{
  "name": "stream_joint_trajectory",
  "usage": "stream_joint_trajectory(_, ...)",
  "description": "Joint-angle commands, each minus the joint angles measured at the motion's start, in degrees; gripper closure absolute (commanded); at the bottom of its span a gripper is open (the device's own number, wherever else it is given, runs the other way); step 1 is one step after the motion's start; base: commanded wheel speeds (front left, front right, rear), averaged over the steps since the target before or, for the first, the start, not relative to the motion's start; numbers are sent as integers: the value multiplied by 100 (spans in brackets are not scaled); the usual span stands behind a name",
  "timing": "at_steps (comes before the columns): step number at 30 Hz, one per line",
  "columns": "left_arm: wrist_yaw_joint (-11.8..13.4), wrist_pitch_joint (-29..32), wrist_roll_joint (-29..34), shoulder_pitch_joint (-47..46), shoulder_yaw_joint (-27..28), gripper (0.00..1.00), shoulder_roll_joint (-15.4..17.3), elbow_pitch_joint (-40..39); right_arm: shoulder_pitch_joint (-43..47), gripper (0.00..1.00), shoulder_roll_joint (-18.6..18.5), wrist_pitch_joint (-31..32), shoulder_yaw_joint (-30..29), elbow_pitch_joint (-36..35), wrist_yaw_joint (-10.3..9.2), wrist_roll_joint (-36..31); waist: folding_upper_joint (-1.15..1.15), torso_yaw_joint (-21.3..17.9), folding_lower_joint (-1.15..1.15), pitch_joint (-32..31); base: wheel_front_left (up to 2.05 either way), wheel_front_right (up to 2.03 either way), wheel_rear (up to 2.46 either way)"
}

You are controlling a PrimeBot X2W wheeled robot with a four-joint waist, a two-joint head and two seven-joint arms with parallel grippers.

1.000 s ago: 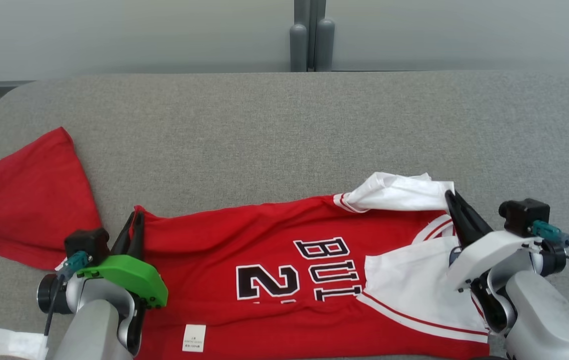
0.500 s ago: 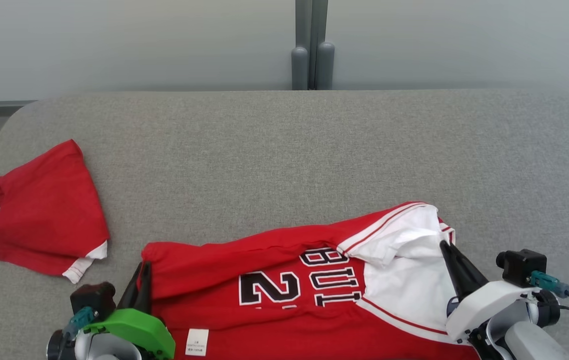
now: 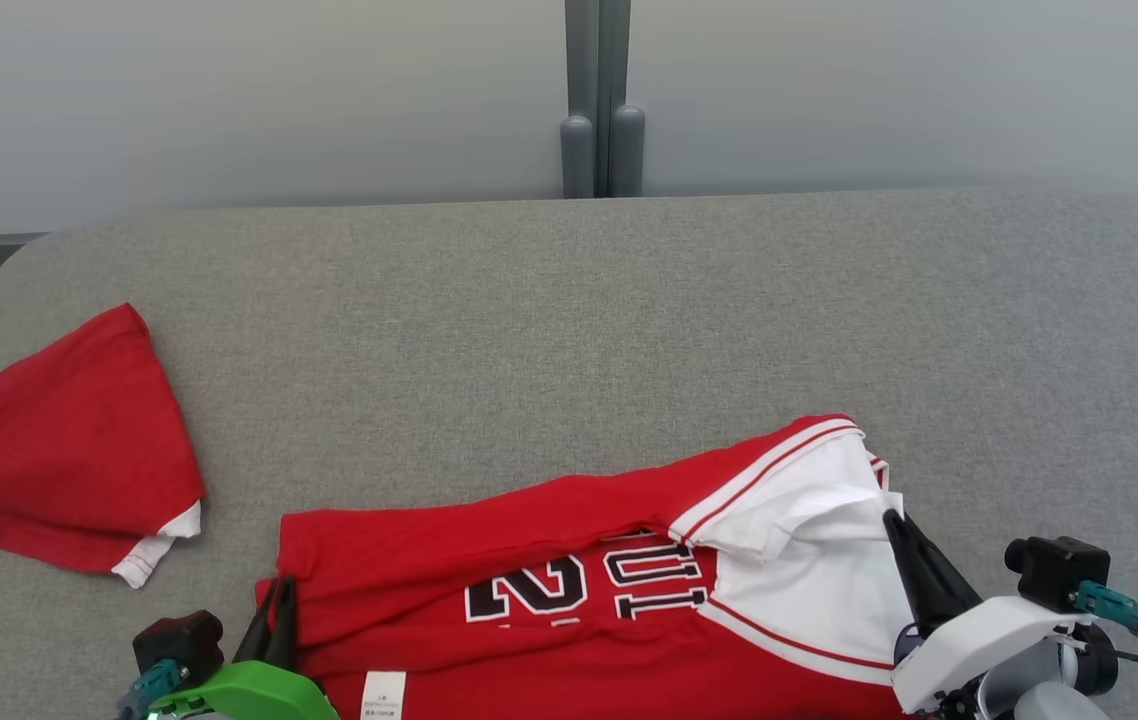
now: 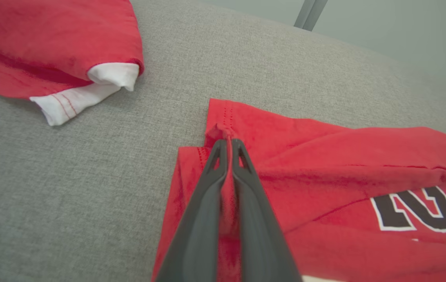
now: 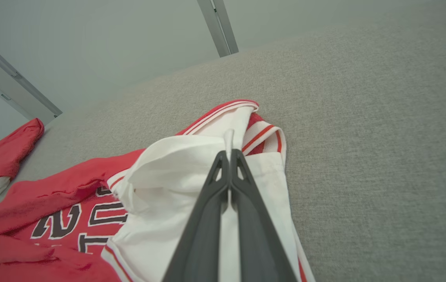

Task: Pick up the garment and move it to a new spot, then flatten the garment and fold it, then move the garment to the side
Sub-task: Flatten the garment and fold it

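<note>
Head view, 6 o'clock: your jersey (image 3: 549,545) lies on the grey table (image 3: 569,320) along the near edge. Red body, black lettering outlined in white, and a white panel with red stripes at its 3 o'clock end. The far edge is rolled over on itself, so the cloth is rumpled rather than flat. A white label (image 3: 382,697) sits on the near hem at about 7 o'clock.

Left gripper (image 3: 277,588), 7 o'clock: the fingers are pressed together, pinching the jersey's red corner. In the left wrist view a small peak of hem pokes out past the tips.

Right gripper (image 3: 892,518), 5 o'clock: the fingers are pressed together on the white cloth, just beside the striped trim. In the right wrist view a thin fold of white stands up between the tips.

9 o'clock: a second red shirt (image 3: 69,440) lies bunched with a white cuff showing, well apart from your jersey.

12 o'clock: a grey post (image 3: 597,100) stands beyond the table's far edge.
</note>
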Motion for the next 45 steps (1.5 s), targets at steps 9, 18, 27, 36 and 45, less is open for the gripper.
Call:
stream_joint_trajectory(9, -15, 1, -34, 62, 92, 100, 160, -63, 461, 100, -8, -14, 12, -493, -7, 212, 0, -95, 0, -55, 0, 0, 0)
stream_joint_trajectory(18, 23, 2, 81, 123, 239, 0, 114, 164, 551, 0, -21, 77, 42, -303, -6, 36, 0, -147, 0, -71, 0, 0, 0)
stream_joint_trajectory(27, 242, 2, 666, 492, 565, 0, 2, -480, 502, 0, 93, -16, -609, -318, -7, -441, 0, -69, 0, -69, 0, 0, 0)
stream_joint_trajectory(36, 215, 2, 1113, 661, 645, 0, -133, -1259, 359, 0, 414, -16, -1008, -151, -7, -1177, 0, 78, 0, 12, 0, 0, 0)
stream_joint_trajectory(45, 181, 2, 1238, 500, 479, 0, -185, -1645, -129, 0, 660, -12, -1299, 694, -7, -1949, 0, 425, 0, 362, 0, 0, 0)
